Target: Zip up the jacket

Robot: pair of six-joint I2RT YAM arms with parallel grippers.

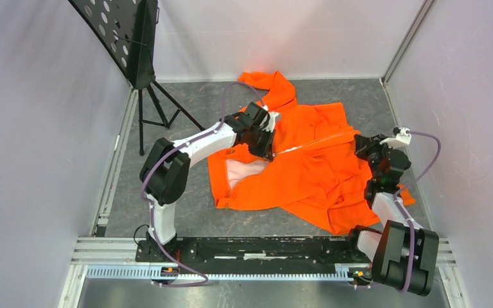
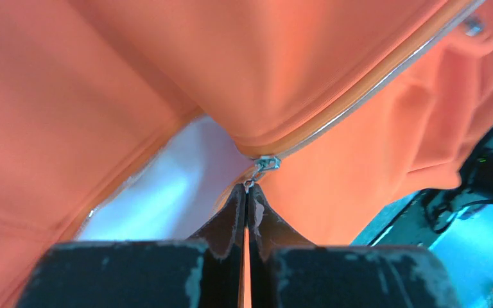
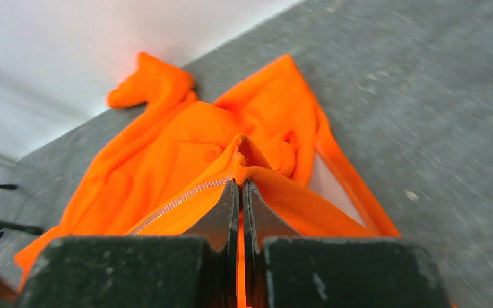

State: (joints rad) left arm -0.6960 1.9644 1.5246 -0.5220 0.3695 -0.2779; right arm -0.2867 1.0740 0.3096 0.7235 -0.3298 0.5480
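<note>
The bright orange jacket (image 1: 308, 170) lies spread on the grey table, and its pale lining (image 1: 241, 172) shows where the front hangs apart. My left gripper (image 1: 268, 149) hovers over the jacket's left part. In the left wrist view that gripper (image 2: 248, 189) is shut on the small metal zipper pull, just below the slider (image 2: 266, 163). A joined zipper line (image 2: 372, 90) runs from the slider up to the right. My right gripper (image 1: 361, 142) is at the other end of that taut line. There it (image 3: 240, 185) is shut on the orange fabric beside the zipper teeth (image 3: 180, 202).
A black music stand (image 1: 131, 38) on tripod legs stands at the back left. White walls close in the table on three sides. A metal rail (image 1: 263, 247) runs along the near edge between the arm bases.
</note>
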